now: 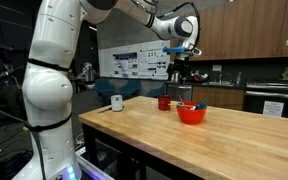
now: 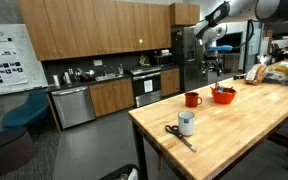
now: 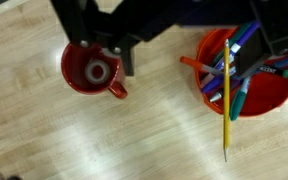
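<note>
In the wrist view my gripper comes in from the top, open, its dark fingers spread wide with nothing between them. Under its right side sits a red bowl full of coloured markers. A yellow pencil stands free of the fingers, one end among the markers and the other reaching past the bowl's rim over the wood. A red mug is to the left of the bowl. In both exterior views the gripper hangs above the bowl.
The butcher-block table also carries a white cup and scissors near one end, seen as a white cup from the other side. Kitchen cabinets and a fridge stand behind.
</note>
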`<state>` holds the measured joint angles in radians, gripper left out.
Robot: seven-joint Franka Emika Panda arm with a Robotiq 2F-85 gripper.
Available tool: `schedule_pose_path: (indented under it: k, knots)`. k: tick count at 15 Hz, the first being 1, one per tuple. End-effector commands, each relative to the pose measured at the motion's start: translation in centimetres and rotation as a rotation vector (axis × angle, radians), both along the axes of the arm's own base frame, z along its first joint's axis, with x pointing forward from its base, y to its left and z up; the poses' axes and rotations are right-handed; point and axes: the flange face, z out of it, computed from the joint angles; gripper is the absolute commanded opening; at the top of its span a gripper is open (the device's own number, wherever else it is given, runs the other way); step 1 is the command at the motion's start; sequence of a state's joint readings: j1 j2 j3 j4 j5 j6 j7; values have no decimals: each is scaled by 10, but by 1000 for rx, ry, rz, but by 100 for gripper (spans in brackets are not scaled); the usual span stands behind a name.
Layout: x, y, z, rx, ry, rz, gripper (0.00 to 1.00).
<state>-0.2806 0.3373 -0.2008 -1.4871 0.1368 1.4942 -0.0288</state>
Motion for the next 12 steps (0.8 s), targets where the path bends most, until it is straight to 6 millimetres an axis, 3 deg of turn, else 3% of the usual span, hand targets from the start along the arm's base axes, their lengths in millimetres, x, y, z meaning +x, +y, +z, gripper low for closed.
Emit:
schedule_pose_path:
  k: [1,12]
  knots:
    - [-12,18,8,-17,-79,72,100]
    - [-65,32,-2,-24,-221,226,100]
